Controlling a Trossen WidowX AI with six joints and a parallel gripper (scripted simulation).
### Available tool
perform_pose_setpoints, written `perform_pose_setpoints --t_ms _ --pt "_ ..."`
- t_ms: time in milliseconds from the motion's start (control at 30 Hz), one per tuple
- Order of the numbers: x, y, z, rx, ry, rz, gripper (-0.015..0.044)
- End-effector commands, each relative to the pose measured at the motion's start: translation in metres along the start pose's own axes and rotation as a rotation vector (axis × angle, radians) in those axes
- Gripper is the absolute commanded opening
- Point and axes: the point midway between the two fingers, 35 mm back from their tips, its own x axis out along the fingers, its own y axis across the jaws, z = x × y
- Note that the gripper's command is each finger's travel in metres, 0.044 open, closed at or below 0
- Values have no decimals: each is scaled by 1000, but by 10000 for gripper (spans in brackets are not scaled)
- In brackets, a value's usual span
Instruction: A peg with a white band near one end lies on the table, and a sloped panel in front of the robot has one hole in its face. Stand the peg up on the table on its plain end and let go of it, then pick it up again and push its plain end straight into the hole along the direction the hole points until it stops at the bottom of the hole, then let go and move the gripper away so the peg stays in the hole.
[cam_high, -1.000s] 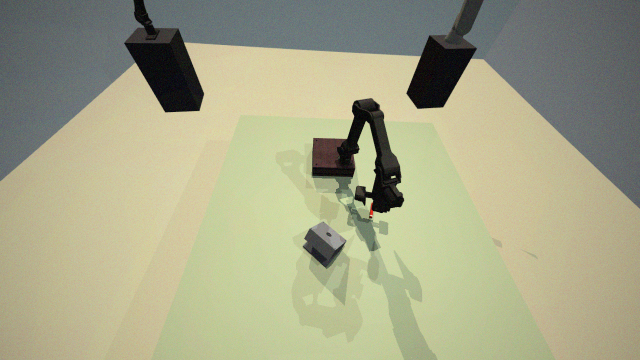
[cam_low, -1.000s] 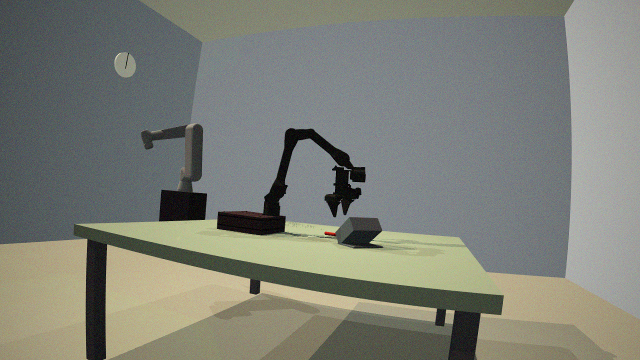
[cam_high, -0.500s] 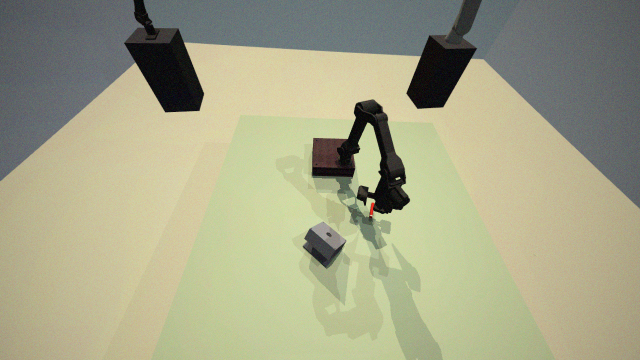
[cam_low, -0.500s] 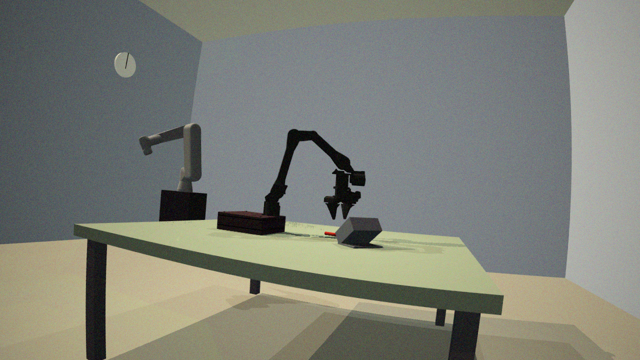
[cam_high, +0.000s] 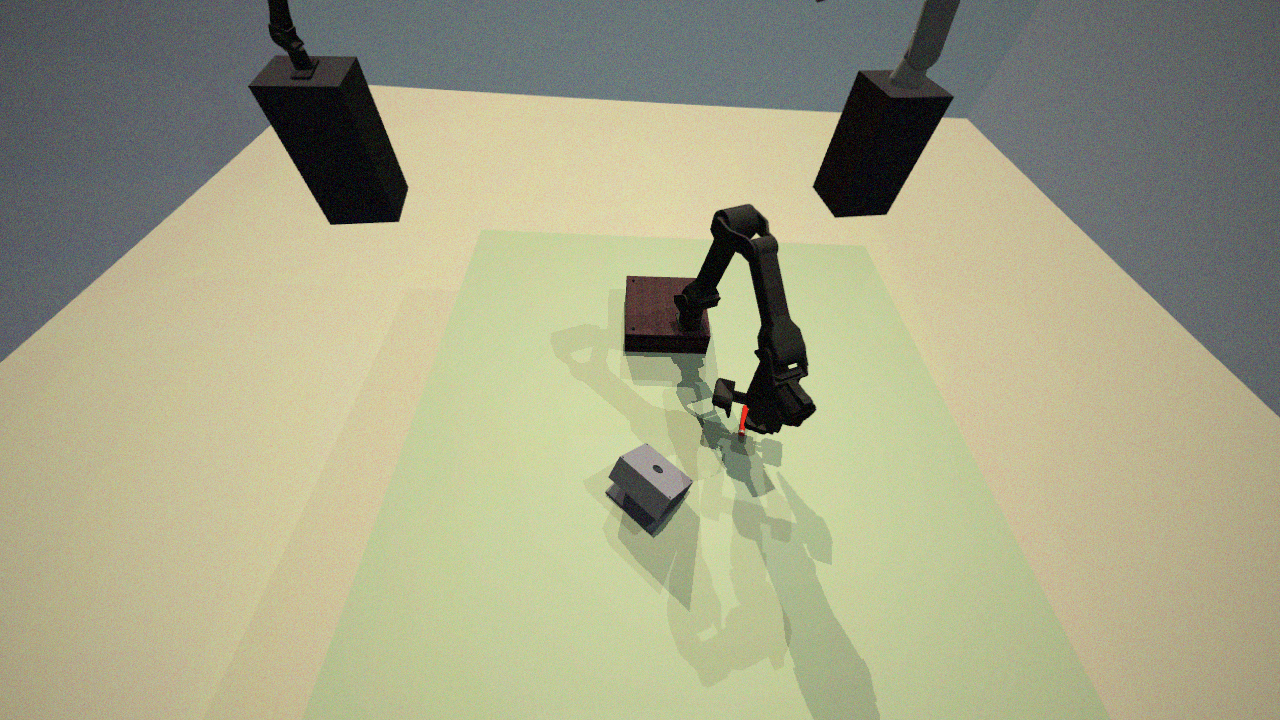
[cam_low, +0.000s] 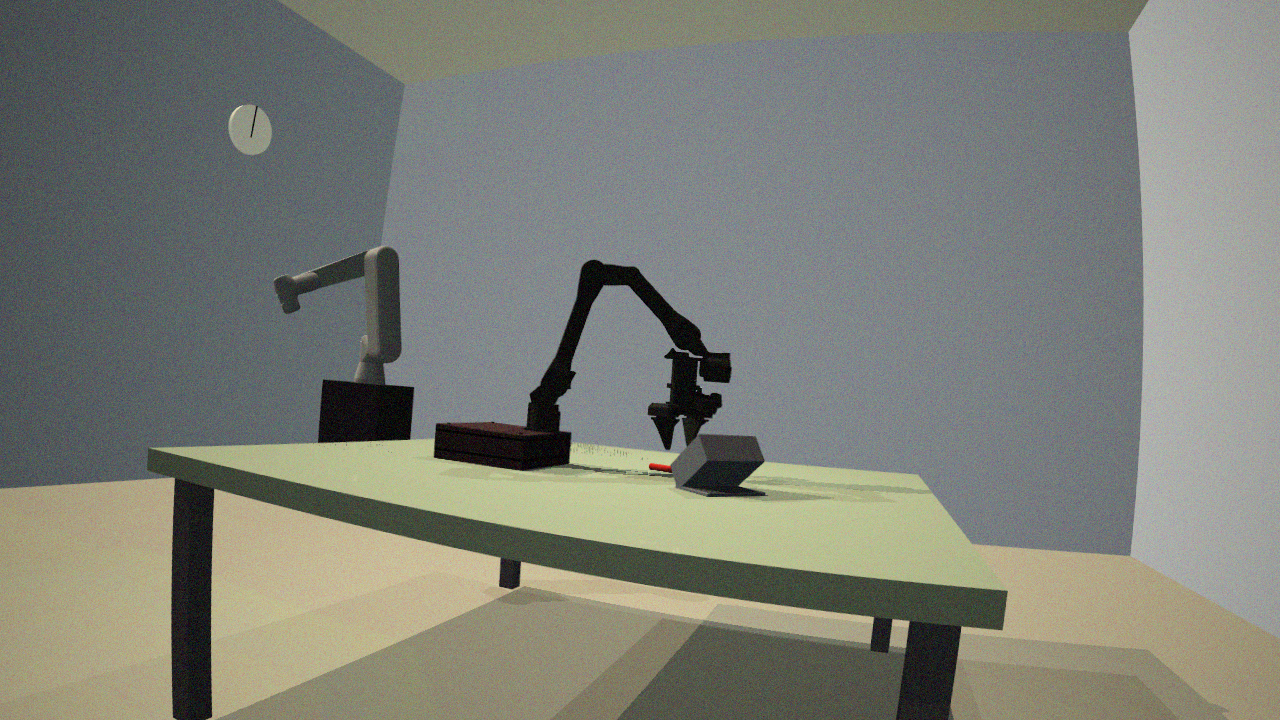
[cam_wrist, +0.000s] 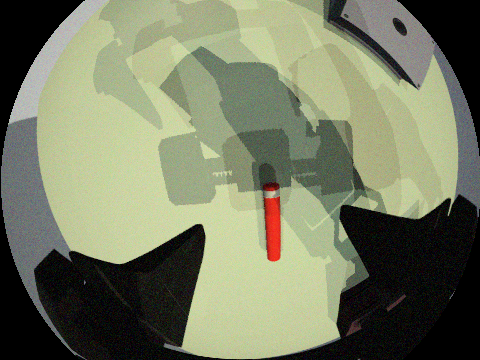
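Note:
The red peg (cam_high: 743, 419) (cam_low: 659, 467) (cam_wrist: 273, 230) lies flat on the table. Its white-banded end points away from the fingers in the wrist view, and the sloped panel hides part of it in the exterior view. My gripper (cam_low: 679, 445) (cam_wrist: 276, 223) is open and empty, pointing down above the peg, with one finger on each side of it in the wrist view. The grey sloped panel (cam_high: 638, 461) (cam_low: 729, 450) (cam_wrist: 380, 35) stands beside the peg; its hole (cam_high: 657, 469) (cam_wrist: 399, 26) is empty.
The arm's dark reddish base block (cam_high: 662, 308) (cam_low: 501, 445) stands at the back of the green table (cam_high: 501, 402) (cam_low: 537, 501). Two black pedestals (cam_high: 335, 152) (cam_high: 881, 147) carrying other arms stand beyond the table. Arm shadows fall around the peg.

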Motion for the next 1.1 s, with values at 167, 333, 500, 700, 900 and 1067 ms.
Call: perform_pose_setpoints --t_ms 167,333,500,700,900,1067 --pt "17 -2 -1 6 0 -7 440" --pt "25 -2 -1 6 0 -7 440" --pt "33 -2 -1 6 0 -7 440" --pt "42 -3 -2 6 0 -8 440" --pt "49 -4 -3 6 0 -8 440" --pt "49 -4 -3 6 0 -8 309"
